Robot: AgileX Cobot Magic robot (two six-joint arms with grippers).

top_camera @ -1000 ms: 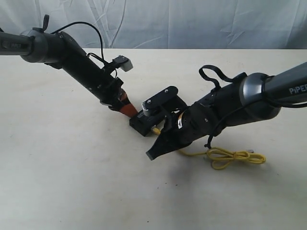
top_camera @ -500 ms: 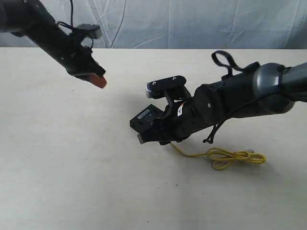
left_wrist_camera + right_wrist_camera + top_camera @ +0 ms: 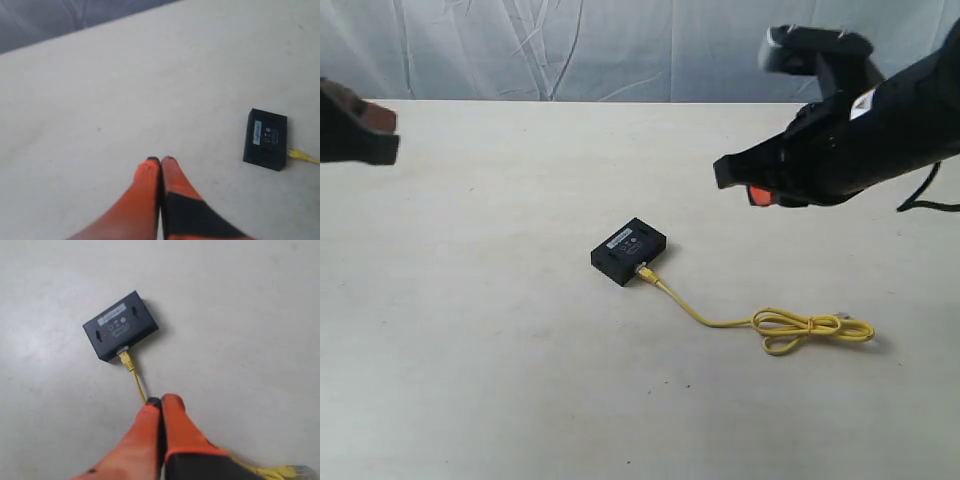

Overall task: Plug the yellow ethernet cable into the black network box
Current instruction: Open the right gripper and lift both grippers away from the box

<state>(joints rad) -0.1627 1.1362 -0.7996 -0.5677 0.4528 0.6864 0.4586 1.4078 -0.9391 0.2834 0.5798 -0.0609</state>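
The plug of the yellow ethernet cable (image 3: 720, 322) sits in the side of the black network box (image 3: 629, 251) on the table (image 3: 520, 380) (the rest lies looped nearby). The job looks done. The left gripper (image 3: 160, 160) and the right gripper (image 3: 160, 401) hang well away, both pinched closed on nothing.

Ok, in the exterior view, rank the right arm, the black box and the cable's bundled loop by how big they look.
1. The right arm, clearly largest, though possibly nearer the camera.
2. A toss-up: the loop of the yellow ethernet cable spans wider, the black network box looks bulkier.
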